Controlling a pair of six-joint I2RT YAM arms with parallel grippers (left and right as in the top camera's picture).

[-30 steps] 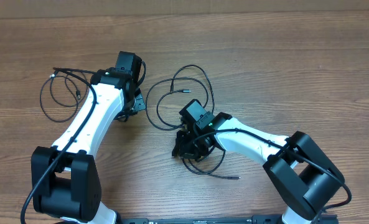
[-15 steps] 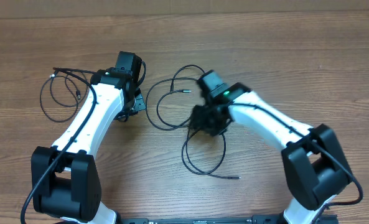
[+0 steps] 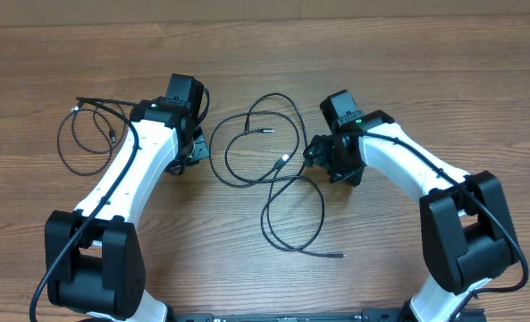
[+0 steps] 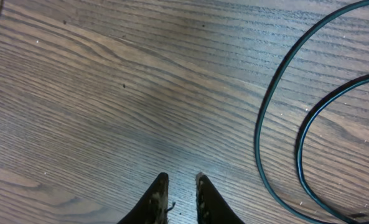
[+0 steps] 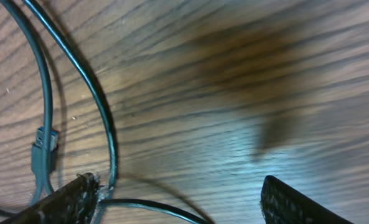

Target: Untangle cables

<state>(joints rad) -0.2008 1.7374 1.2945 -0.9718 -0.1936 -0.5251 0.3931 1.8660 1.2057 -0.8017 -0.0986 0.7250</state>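
Three thin black cables lie on the wooden table. One is looped at the far left [image 3: 61, 148], beside my left arm. The other two sprawl in loose loops in the middle [image 3: 265, 217], with a silver-tipped plug [image 3: 282, 163]. My left gripper [image 3: 196, 154] hovers over bare wood between them. In the left wrist view its jaws [image 4: 181, 186] stand a narrow gap apart with nothing in it, and two cable arcs [image 4: 262, 130] curve to the right. My right gripper [image 3: 318, 155] is just right of the middle cables. It stands wide open [image 5: 181, 199], a cable strand [image 5: 103, 118] brushing its left finger [image 5: 69, 202].
A small plug [image 5: 43, 149] lies left of the strand in the right wrist view. One middle cable's free end [image 3: 340, 256] points to the right. Both white arms reach in from the near edge.
My right gripper has opened wide, let go of a middle cable and moved up and to the right. The cable's loops now lie spread out. The left jaws have parted slightly.
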